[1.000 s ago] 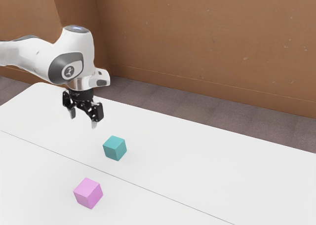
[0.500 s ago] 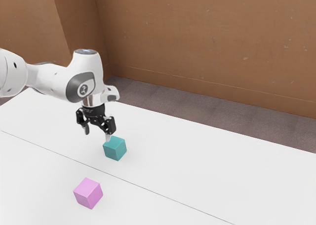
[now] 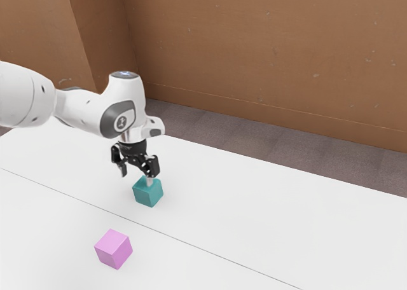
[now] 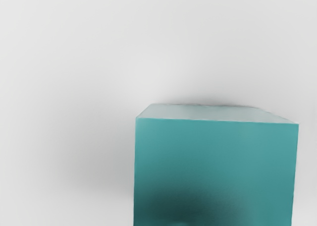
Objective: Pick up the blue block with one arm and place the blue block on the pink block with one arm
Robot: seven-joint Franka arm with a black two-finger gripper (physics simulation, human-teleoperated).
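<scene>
The blue block (image 3: 147, 192), teal in colour, rests on the white table (image 3: 267, 214). My gripper (image 3: 135, 176) hangs open just above its top, slightly toward the exterior view's left, fingers pointing down and apart. One fingertip (image 3: 148, 180) sits right at the block's upper edge. In the wrist view the blue block (image 4: 215, 166) looms large directly under my hand. The pink block (image 3: 113, 248) lies nearer the table's front, below and left of the blue one in the exterior view.
A thin seam line (image 3: 70, 198) crosses the table diagonally between the two blocks. A brown wall (image 3: 273, 55) and grey floor strip (image 3: 286, 144) lie behind the table's far edge.
My arm has swung toward the exterior view's right and lowered, bringing the open gripper from left of the blue block to just over it. Neither block moved.
</scene>
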